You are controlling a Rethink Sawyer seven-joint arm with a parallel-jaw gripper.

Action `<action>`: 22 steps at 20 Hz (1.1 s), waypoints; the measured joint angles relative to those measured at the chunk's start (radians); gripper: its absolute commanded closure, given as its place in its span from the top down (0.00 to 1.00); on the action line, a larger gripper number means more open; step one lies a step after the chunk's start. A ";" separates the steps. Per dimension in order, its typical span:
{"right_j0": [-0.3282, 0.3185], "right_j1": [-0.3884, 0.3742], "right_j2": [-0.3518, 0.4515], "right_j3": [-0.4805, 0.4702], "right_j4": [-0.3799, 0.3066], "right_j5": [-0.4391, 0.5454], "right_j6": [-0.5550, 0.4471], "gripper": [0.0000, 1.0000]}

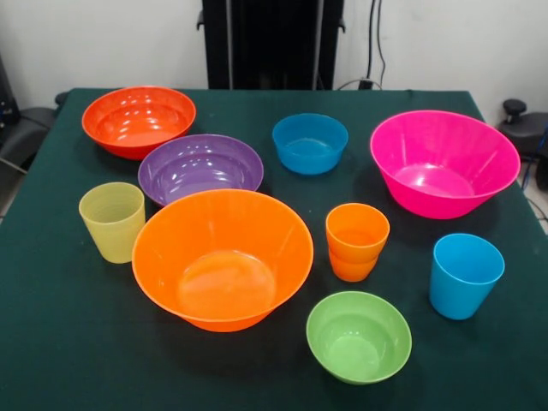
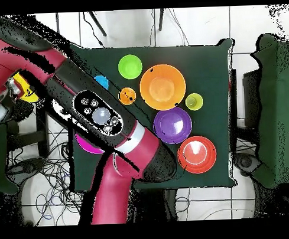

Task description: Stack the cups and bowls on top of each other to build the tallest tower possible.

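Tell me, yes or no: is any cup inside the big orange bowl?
No. In the front view the big orange bowl is empty, with only its own glossy bottom showing.

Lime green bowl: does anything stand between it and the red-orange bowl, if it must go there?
Yes. The large orange bowl and then the purple bowl sit on the straight line from the lime green bowl to the red-orange bowl.

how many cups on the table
3, maybe 4: a ribbed yellow-green cup at the left, an orange cup in the middle that looks like two nested, and a sky blue cup at the right.
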 measured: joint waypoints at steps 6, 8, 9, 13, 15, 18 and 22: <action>-0.068 0.037 0.000 -0.124 -0.005 0.018 0.000 0.00; -0.090 0.045 0.000 -0.156 -0.006 0.019 0.000 0.00; -0.098 0.048 0.000 -0.167 -0.007 0.019 0.000 0.00; -0.134 0.059 0.000 -0.214 -0.009 0.019 0.000 0.00; -0.152 0.065 0.000 -0.237 -0.009 0.019 0.000 0.00; -0.169 0.071 0.000 -0.257 -0.010 0.019 0.000 0.00; -0.194 0.076 0.000 -0.286 -0.010 0.019 0.000 0.00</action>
